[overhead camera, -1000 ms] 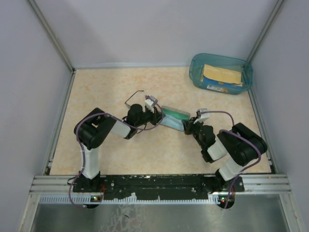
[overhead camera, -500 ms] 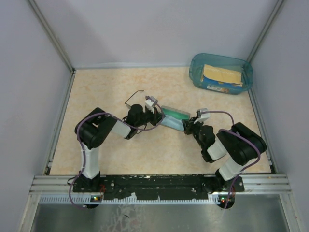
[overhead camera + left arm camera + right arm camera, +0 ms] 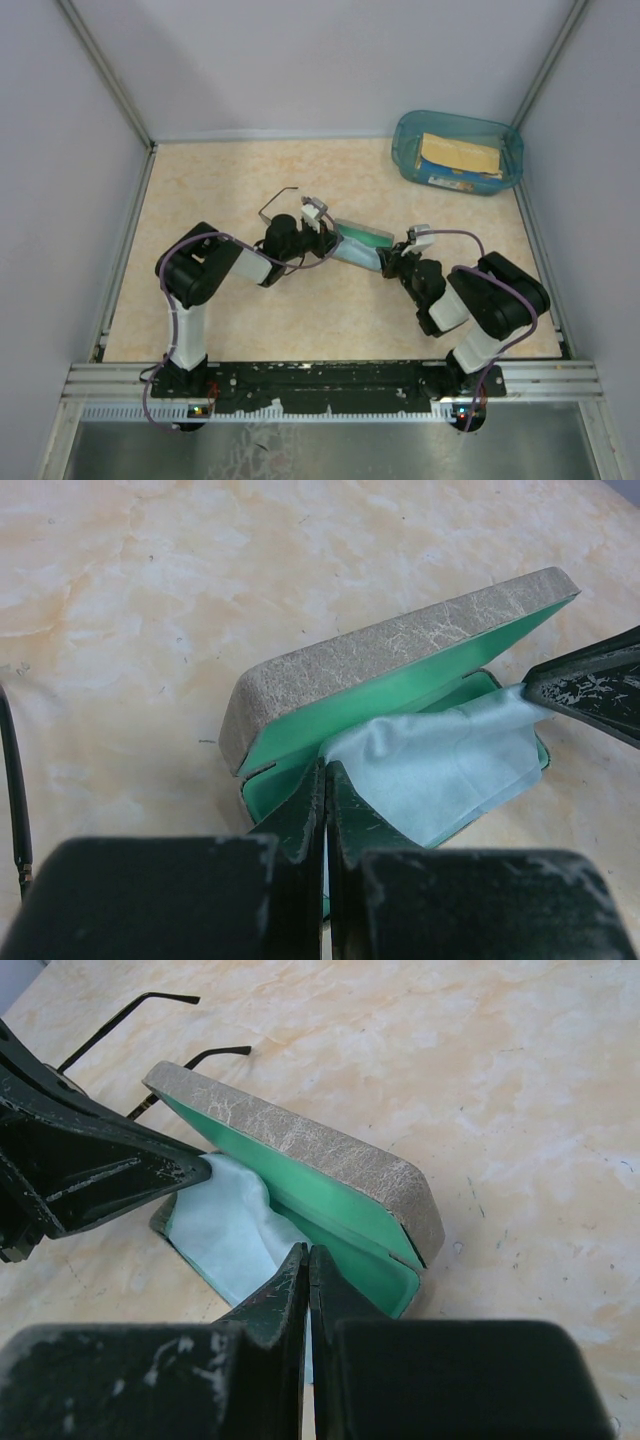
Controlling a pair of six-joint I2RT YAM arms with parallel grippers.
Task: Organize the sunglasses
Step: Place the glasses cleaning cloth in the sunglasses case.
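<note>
The grey case lies open mid-table, its green inside showing under the raised lid. A light blue cloth is spread across the case's lower half. My left gripper is shut on the cloth's left end. My right gripper is shut on the opposite end. The sunglasses lie on the table just behind the left gripper. Their thin dark temple arms show beyond the case, and one runs along the left edge.
A teal plastic bin holding a yellow box stands at the back right corner. Grey walls enclose the beige table on three sides.
</note>
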